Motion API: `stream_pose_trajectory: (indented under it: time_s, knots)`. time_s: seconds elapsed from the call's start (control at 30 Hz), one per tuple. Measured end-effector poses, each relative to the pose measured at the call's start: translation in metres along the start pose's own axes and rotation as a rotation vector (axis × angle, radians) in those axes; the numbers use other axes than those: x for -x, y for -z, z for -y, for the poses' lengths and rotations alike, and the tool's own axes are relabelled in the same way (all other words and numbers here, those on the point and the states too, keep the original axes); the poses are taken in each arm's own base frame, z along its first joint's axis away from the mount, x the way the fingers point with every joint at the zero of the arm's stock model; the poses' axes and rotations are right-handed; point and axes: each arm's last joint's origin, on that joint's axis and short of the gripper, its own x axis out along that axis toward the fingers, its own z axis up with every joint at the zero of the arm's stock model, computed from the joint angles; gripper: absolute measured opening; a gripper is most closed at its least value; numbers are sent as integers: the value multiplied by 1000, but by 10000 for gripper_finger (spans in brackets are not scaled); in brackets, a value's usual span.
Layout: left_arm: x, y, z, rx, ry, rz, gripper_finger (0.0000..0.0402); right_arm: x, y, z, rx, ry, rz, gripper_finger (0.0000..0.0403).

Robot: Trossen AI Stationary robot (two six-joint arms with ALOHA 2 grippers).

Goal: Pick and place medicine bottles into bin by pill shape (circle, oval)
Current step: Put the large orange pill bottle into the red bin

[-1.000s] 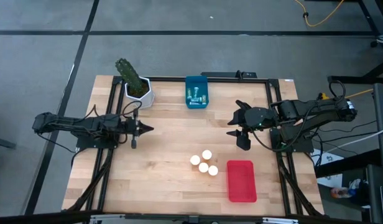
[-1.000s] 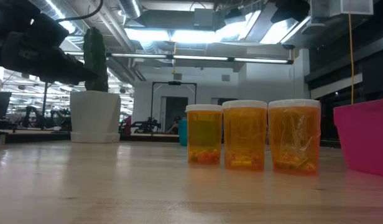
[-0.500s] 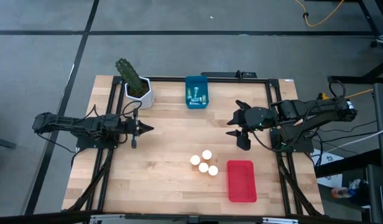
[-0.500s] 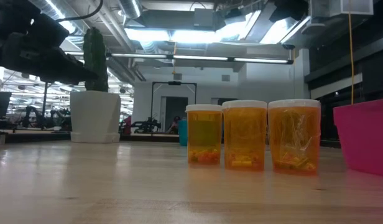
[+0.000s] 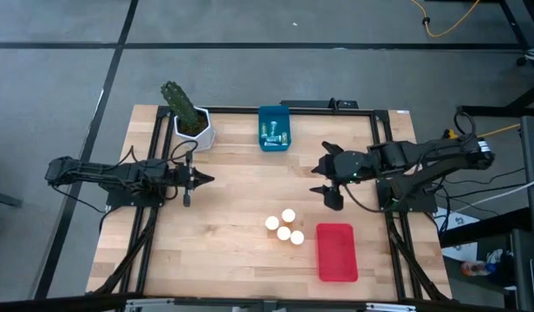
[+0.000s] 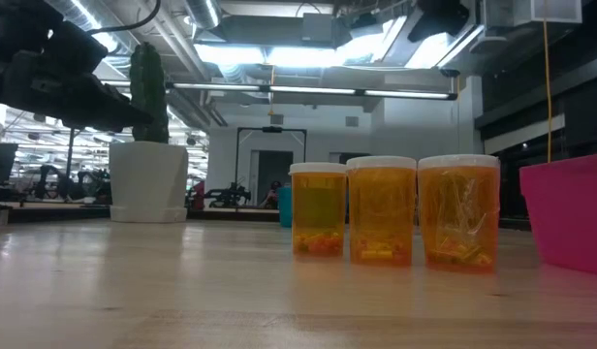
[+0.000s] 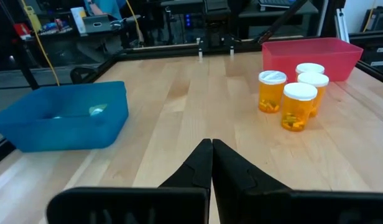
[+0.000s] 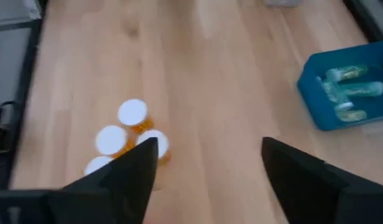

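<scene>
We saw the right gripper point(image 5: 327, 183) spread wide and empty, poised above the table, because the 4 orange bottles point(image 5: 285, 225) stood clustered just ahead of it, beside the red bin point(image 5: 336, 251). The left gripper point(image 5: 191, 179) waited clenched, well apart.

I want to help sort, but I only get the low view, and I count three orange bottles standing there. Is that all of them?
Observer: No. The high view shows four orange bottles; one hides behind the others.
Operator: Where are the little green ones?
Observer: The pale greenish bottles lie inside the blue bin at the table's far edge.
Operator: Is an arm near the orange ones?
Observer: Yes. The right gripper is between the blue bin and the cluster, toward the right, jaws open and empty. The left gripper waits at the left side, jaws shut.
</scene>
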Motion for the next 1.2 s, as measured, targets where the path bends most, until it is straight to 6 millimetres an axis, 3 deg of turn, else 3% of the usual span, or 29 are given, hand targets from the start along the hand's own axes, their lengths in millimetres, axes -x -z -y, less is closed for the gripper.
stream_pose_trajectory:
  time_s: [0.13,0.3,0.47,0.73,1.2]
  knots:
    - [0,0,0,-3,0,1,0,-11,-1,0,51,80,-9,323]
    - [0,0,0,-4,0,0,0,-32,2,-5,21,45,-88,336]
    - [0,0,0,-4,0,0,0,-66,9,-15,82,-72,-238,336]
    - [0,0,0,-4,0,0,0,-122,28,-21,215,-69,-424,336]
    - [0,0,0,-2,0,0,0,-165,43,-25,332,-83,-494,336]
